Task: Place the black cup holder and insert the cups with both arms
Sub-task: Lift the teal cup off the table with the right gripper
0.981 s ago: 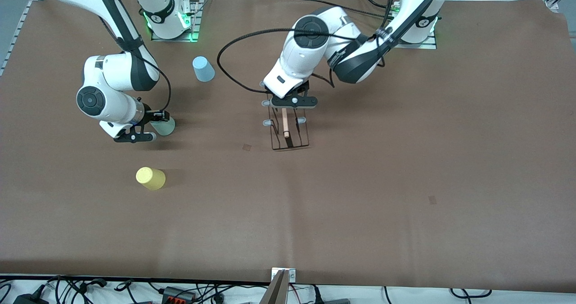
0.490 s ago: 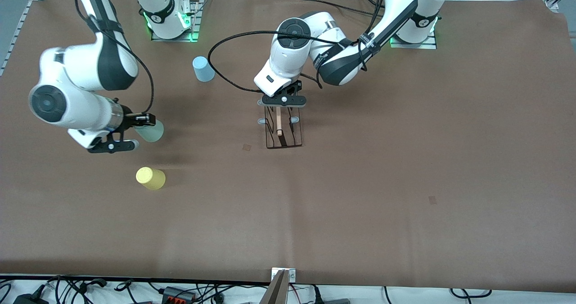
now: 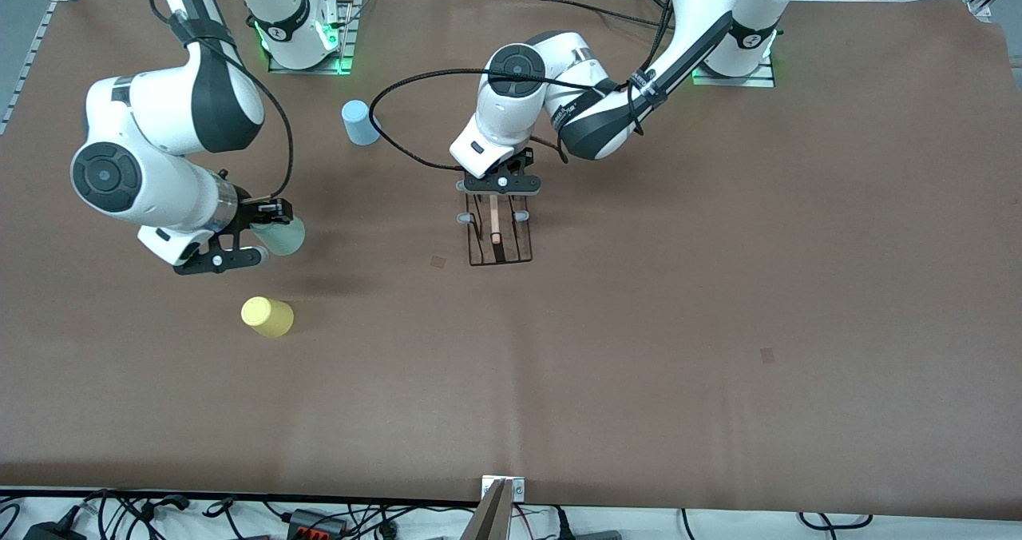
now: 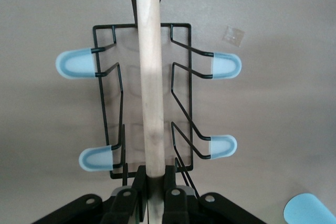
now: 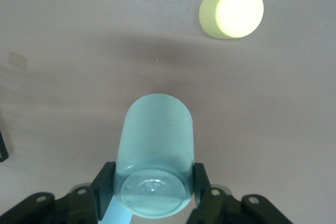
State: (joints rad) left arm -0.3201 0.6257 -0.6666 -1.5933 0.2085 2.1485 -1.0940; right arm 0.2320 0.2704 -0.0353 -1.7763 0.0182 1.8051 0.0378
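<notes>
The black cup holder (image 3: 498,240) is at the table's middle, its wooden rod handle (image 4: 149,77) clamped in my left gripper (image 3: 498,192). Its pale blue-tipped pegs (image 4: 76,64) stick out to both sides. In the left wrist view my left gripper (image 4: 152,182) is shut partway along the rod. My right gripper (image 3: 267,228) is shut on the mint green cup (image 3: 281,236) and holds it sideways over the table toward the right arm's end; the right wrist view shows my right gripper (image 5: 155,182) round that cup (image 5: 156,150). The yellow cup (image 3: 267,316) and the light blue cup (image 3: 360,122) stand upside down on the table.
The brown table cover (image 3: 718,284) stretches wide toward the left arm's end. A small patch (image 3: 438,261) lies beside the holder. Both arm bases (image 3: 303,37) stand at the table's edge farthest from the front camera. Cables run along the nearest edge (image 3: 319,516).
My right gripper lifted the mint green cup off the table and carried it slightly toward the holder. My left gripper shifted the cup holder a little toward the right arm's end.
</notes>
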